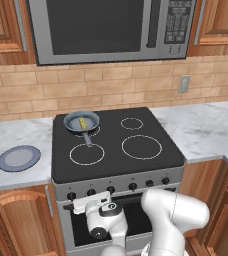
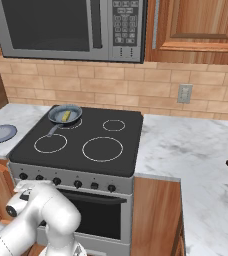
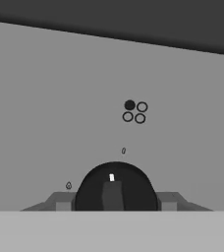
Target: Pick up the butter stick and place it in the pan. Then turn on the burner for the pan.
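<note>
Item: pale yellow butter stick [image 1: 82,122], lying inside the small round dark grey pan [image 1: 81,121], upper left of the black glass cooktop [image 1: 113,162]. Placement appears complete.

Item: gripper [image 3: 113,197], its fingers [image 3: 63,203] straddling the round black knob [image 3: 115,189], lower centre of the hand view; partly closed around it.

Advice: grip the knob squarely, rotate steadily, confirm it governs the rear-left burner [image 1: 89,132].

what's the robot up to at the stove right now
The butter already lies in the pan on the back left ring of the cooktop. The arm has reached down to the stove's front panel, where the hand is closed on a dark knob, the one marked for a back burner. No ring glows yet in either base view, so the burner looks still off.
</note>
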